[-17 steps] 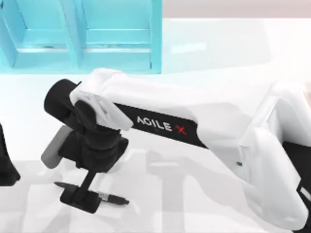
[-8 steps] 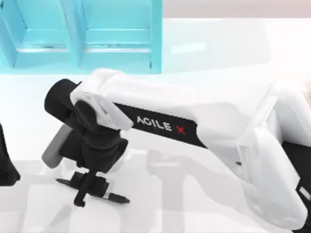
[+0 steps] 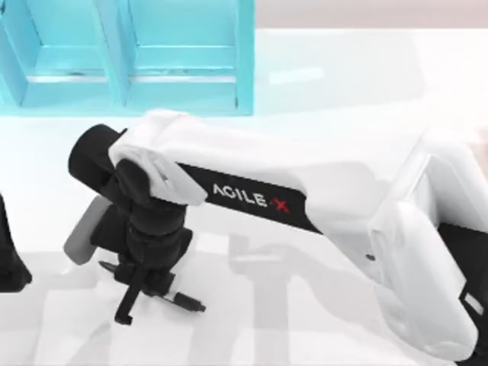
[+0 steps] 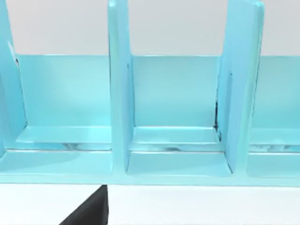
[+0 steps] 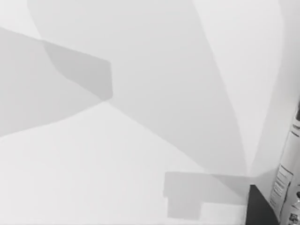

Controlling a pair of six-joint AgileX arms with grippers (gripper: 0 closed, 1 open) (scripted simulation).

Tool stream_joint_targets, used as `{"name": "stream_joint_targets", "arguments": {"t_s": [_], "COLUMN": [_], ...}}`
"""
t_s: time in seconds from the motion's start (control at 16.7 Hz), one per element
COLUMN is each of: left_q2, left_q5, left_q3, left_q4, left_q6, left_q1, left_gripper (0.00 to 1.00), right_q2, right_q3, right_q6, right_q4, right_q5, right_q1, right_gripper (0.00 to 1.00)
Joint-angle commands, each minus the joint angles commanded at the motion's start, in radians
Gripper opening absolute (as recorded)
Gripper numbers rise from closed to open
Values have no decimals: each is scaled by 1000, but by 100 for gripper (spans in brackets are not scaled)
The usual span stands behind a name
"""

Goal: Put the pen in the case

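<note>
One arm works: right gripper (image 3: 145, 286) sits low at the table's (image 3: 320, 69) front left, fingers shut round the pen (image 3: 185, 302), case (image 3: 183, 91) well apart at the back. Lift straight, keep the pen level, then carry over a divider & lower into one compartment. "AGILE X" reads on the right arm; pen label (image 5: 285, 180) text too small; left gripper (image 3: 9, 259) parked at left edge, can't tell its fingers.

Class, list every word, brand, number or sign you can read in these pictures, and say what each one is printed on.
"AGILE X", white letters with a red X: on the black panel of the right arm, in the top view.
Small print on the pen label, in the right wrist view: too small to read.
The case carries no text.
</note>
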Motion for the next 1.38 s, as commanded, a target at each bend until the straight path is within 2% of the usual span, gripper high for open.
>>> {"name": "stream_joint_targets", "arguments": {"t_s": [0.12,0.18,0.42,0.9,1.38], "left_q2": [0,0,0,0,0], "left_q5": [0,0,0,0,0], "left_q3": [0,0,0,0,0], "left_q4": [0,0,0,0,0], "left_q6": [0,0,0,0,0], "left_q1": [0,0,0,0,0], "left_gripper": [100,100,100,100,100], "right_q2": [0,-58,-19,15,19], "right_q3": [0,17,88,523,561], "right_q6": [0,-23,-24,-27,-15], "right_q4": [0,-8,-81,-434,-483], "right_q5": [0,44,42,43,50], "right_q1": [0,-20,-13,-15,-23], "right_gripper": [0,0,0,0,0]}}
